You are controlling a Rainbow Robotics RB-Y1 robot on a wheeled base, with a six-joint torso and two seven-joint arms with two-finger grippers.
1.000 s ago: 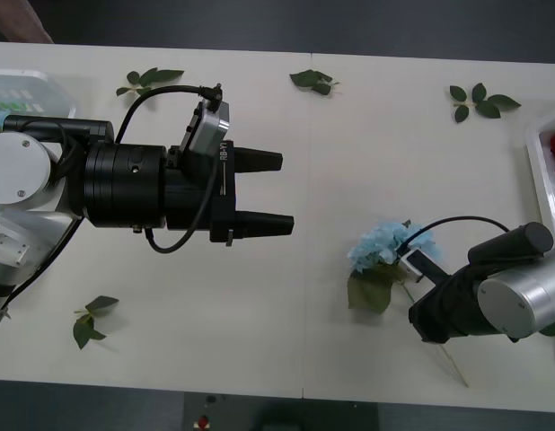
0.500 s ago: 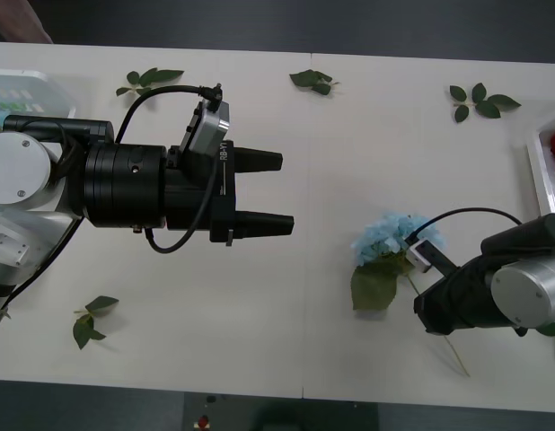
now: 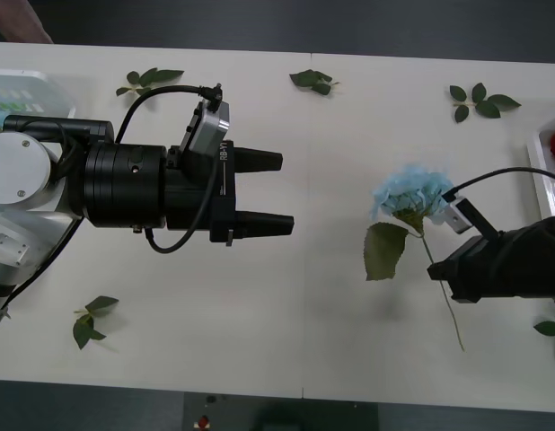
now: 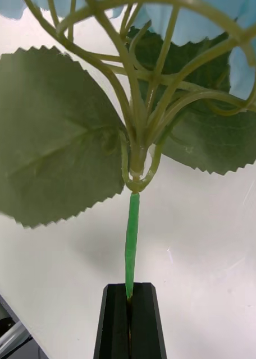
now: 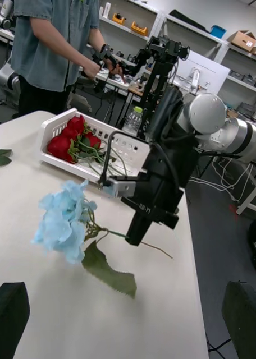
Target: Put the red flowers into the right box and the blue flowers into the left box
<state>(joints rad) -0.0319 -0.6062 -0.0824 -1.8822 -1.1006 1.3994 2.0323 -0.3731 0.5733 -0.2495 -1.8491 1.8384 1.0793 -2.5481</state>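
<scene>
Front view: my right gripper point(image 3: 436, 269) is clamped on the blue flower point(image 3: 412, 193) stem.
Stem: runs crosswise to my fingers.
Left gripper point(image 3: 270, 193): fingers apart, closer to the left box point(image 3: 30, 85).

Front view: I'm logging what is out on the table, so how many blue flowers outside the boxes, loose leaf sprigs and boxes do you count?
blue flower: 1
leaf sprigs: 5, the last partly hidden beside the right arm
boxes, left box and right box: 2
Total: 8
</scene>
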